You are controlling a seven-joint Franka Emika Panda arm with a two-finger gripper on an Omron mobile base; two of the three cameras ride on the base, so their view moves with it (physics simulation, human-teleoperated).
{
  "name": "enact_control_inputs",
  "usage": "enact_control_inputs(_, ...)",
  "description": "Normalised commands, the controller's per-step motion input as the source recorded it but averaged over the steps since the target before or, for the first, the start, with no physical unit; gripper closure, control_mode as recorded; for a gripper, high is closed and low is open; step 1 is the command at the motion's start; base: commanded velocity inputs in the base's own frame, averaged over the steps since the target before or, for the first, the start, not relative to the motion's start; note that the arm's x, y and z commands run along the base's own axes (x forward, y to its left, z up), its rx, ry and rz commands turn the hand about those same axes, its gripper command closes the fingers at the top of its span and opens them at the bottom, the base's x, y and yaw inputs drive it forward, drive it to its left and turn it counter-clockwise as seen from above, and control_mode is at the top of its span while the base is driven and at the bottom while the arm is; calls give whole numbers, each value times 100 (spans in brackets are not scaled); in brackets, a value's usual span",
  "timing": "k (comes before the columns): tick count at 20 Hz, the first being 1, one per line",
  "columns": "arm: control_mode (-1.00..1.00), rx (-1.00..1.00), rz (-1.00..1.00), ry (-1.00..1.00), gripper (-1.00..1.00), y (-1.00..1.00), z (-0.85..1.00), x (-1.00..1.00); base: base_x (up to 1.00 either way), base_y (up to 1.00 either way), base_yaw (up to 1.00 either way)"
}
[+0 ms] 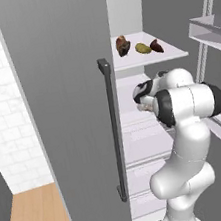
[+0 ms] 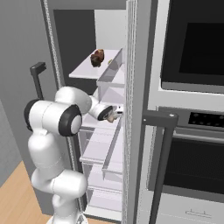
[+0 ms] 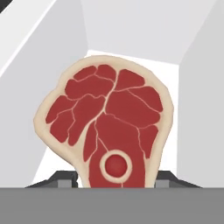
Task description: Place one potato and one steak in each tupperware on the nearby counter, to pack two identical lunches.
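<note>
A raw red steak with a pale fat rim and a round bone lies on a white fridge shelf. My gripper has its dark fingertips pressed against both sides of the steak's narrow end. The hand reaches into the fridge's middle shelf, and it shows from the other side as the gripper. On the top shelf lie a yellowish potato, a brown lumpy item and a dark reddish item. The tupperware and the counter are out of view.
The grey fridge door stands open on the left, with a dark vertical handle. Door bins jut in at the right. A built-in oven stands right of the fridge.
</note>
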Motion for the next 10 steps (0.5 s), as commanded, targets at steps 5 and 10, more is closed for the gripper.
enact_control_inputs(5, -100, 0, 0, -2, 100, 8, 50, -90, 0, 0, 0)
enact_control_inputs(10, -100, 0, 0, 0, 100, 3, 75, -74, 0, 0, 0)
